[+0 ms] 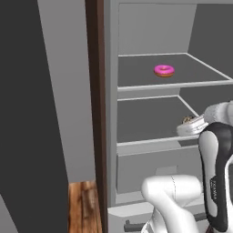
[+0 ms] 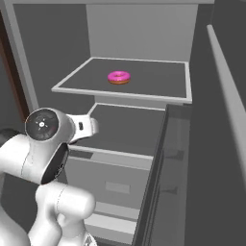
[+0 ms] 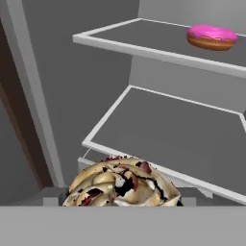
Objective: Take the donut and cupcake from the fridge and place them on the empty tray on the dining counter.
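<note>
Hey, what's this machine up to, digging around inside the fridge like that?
A white robot arm is reaching into the open fridge. The cupcake sits right at its gripper, level with the lower shelf, and looks held, though the fingers themselves are hidden. The pink donut lies alone on the shelf above, not yet picked up.

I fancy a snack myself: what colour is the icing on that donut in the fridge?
Bright pink, over a tan-brown base. The donut shows best in the hand view, on the fridge's upper shelf.
</note>
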Robot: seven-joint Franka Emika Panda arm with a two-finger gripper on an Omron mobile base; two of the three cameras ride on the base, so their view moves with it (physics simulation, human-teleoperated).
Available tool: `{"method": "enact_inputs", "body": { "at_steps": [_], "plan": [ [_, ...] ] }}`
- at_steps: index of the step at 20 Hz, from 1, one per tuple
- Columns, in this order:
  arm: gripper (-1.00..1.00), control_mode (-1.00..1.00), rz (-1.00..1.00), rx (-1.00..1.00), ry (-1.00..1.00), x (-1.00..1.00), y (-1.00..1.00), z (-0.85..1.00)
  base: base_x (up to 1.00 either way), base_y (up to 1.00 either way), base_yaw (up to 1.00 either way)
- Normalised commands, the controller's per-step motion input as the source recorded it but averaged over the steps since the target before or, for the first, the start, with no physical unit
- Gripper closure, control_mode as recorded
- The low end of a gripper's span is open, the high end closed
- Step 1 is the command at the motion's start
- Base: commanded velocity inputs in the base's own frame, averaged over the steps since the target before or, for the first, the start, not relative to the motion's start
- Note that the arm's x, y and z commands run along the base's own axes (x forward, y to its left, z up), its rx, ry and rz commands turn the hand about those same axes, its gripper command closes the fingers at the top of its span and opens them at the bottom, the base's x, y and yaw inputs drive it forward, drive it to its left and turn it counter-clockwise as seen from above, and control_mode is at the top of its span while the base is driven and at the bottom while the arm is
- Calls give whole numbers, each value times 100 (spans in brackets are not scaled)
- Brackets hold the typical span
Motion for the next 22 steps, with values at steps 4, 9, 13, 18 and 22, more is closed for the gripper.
{"method": "enact_inputs", "body": {
  "at_steps": [4,9,13,18,22],
  "plan": [
    [100,-100,-1,1,0,-92,3,66,0,0,0],
    [100,-100,-13,1,-5,-93,25,32,0,0,0],
    [100,-100,-37,13,-16,-83,28,2,0,0,0],
    [100,-100,-32,21,-5,-38,4,2,0,0,0],
    [100,-100,2,5,0,0,-12,2,0,0,0]
  ]
}}
